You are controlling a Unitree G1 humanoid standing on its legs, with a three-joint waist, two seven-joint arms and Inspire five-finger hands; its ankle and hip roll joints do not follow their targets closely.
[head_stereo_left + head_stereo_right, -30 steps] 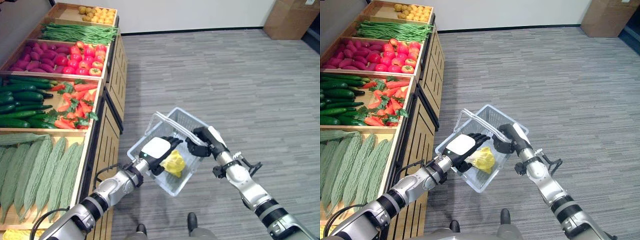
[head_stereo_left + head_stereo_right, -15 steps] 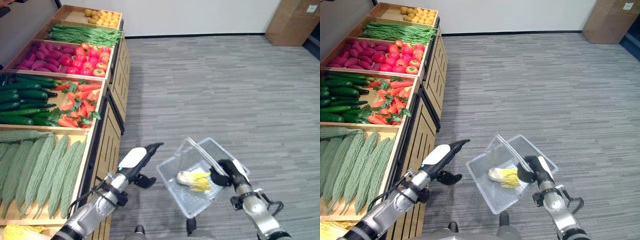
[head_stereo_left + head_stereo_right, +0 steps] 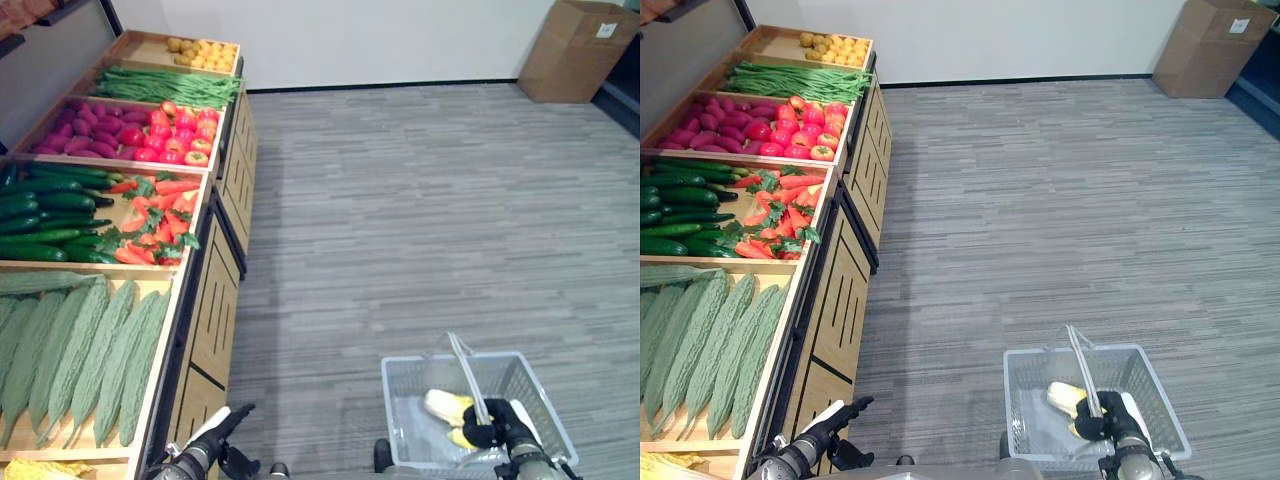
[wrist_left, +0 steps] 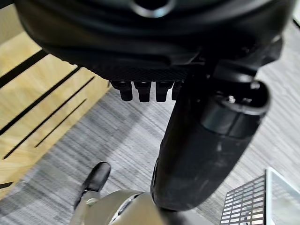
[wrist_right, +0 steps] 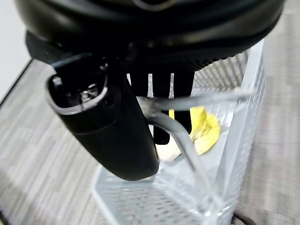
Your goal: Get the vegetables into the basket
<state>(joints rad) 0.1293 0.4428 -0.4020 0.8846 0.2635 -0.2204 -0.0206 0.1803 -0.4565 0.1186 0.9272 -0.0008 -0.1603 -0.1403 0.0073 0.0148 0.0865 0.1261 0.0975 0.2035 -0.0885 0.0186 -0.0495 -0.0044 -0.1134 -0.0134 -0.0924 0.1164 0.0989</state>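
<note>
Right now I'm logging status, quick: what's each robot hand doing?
Left robot hand: open, fingers straight, holding nothing.
Right robot hand: shut on the basket handle.

I see a translucent, perforated plastic basket [image 3: 530, 400] with a smooth clear handle [image 5: 187, 140] under my right hand [image 3: 490, 432], whose shell looks matt black. Left of my left hand [image 3: 825, 428], the produce stand [image 3: 215, 300] is pale wood. The floor [image 3: 420, 230] looks like rough grey carpet.

R hand [image 3: 497, 432] curled on handle [image 3: 464, 374] of clear mesh basket [image 3: 402, 392], yellow veg [image 3: 444, 406] just beside its fingers; L hand [image 3: 218, 430] straight-fingered by wooden produce stand [image 3: 212, 300].
</note>
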